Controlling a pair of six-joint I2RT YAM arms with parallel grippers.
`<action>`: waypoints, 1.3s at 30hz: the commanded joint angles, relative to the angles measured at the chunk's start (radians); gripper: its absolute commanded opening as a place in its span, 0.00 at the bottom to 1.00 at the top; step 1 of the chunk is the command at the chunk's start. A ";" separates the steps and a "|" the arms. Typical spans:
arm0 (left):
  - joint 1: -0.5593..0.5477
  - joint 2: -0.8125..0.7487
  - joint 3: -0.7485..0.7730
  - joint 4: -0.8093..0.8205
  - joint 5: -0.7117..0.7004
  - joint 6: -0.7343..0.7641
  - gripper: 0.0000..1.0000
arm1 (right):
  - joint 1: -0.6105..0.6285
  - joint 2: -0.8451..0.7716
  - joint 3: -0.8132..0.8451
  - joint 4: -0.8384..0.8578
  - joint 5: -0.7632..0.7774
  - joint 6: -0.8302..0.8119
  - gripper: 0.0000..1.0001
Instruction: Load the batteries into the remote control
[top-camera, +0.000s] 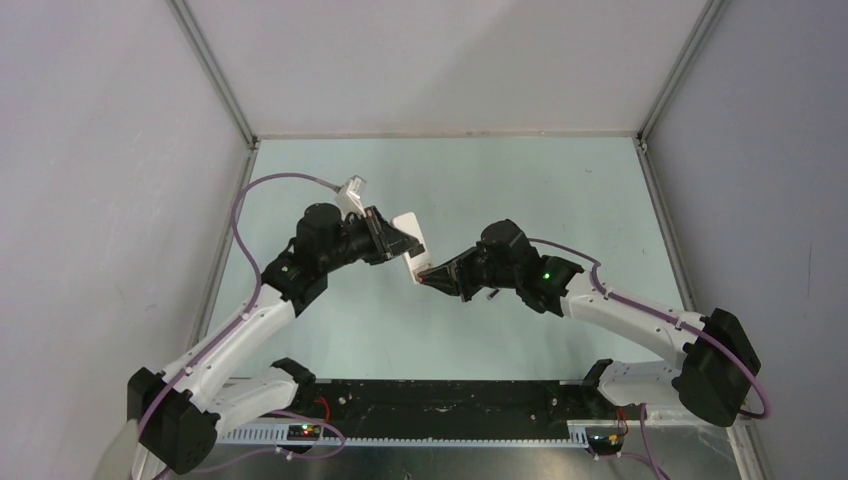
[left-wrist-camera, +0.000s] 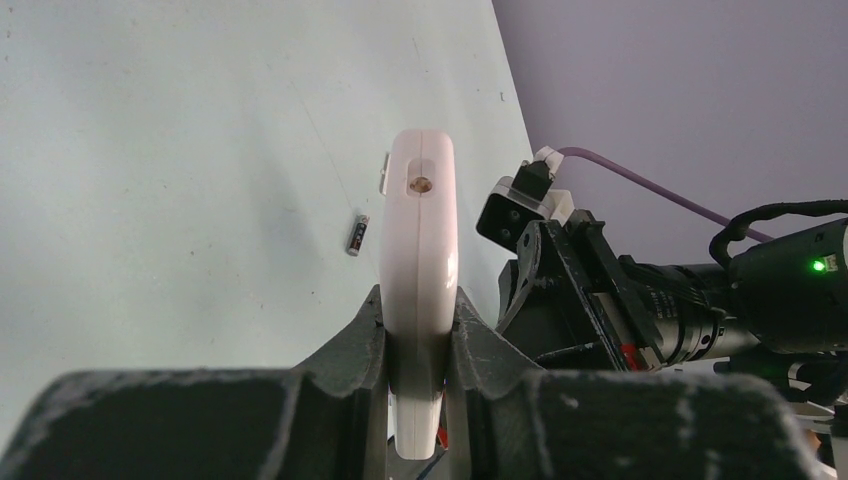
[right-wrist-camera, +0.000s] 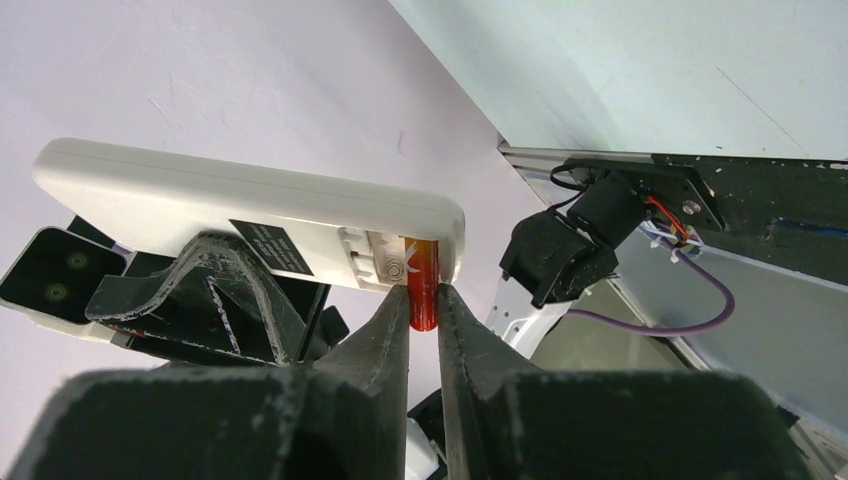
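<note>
Top external view: the left hand (top-camera: 392, 240) grips the remote control (top-camera: 411, 233) clear of the tabletop (top-camera: 520, 180), about midway between the two arms. The remote's long axis runs away from the bases. The right hand (top-camera: 432, 277) comes at the remote's near end from the right, its tips just beside it. It is the nearer hand to that end and the one placed to do the loading, while the left only presents the remote.

Left wrist view: the remote stands edge-on between the closed fingers (left-wrist-camera: 365, 340), which clamp it across its thickness. Its long axis runs crosswise to the way the hand points. Past it on the tabletop lies the dark battery (left-wrist-camera: 357, 235), well apart from both hands. A white cover piece (left-wrist-camera: 383, 172) shows from behind the remote's edge. The right hand sits just to the right of the remote.

Right wrist view: the fingers (right-wrist-camera: 390, 325) are pinched on the lower part of the orange-red battery (right-wrist-camera: 423, 295). Its upper end reaches into the open battery bay (right-wrist-camera: 385, 262) at the end of the remote's back. The battery's long axis crosses the remote's long axis almost squarely. I cannot tell whether it stands out of the back or lies across the width. The coming move likely turns on that angle: the battery must settle flat into its slot, probably by pressing or tipping it toward the remote, with the left hand holding firm.
</note>
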 joint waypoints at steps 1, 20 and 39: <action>-0.003 -0.013 0.061 0.044 0.057 -0.003 0.00 | -0.010 -0.005 -0.002 -0.042 0.053 0.009 0.18; -0.003 0.004 0.058 0.032 0.052 -0.003 0.00 | -0.009 0.010 -0.002 -0.007 0.026 -0.002 0.42; -0.003 0.098 0.071 -0.008 0.138 -0.083 0.00 | -0.054 -0.101 -0.002 -0.074 -0.004 -0.404 0.99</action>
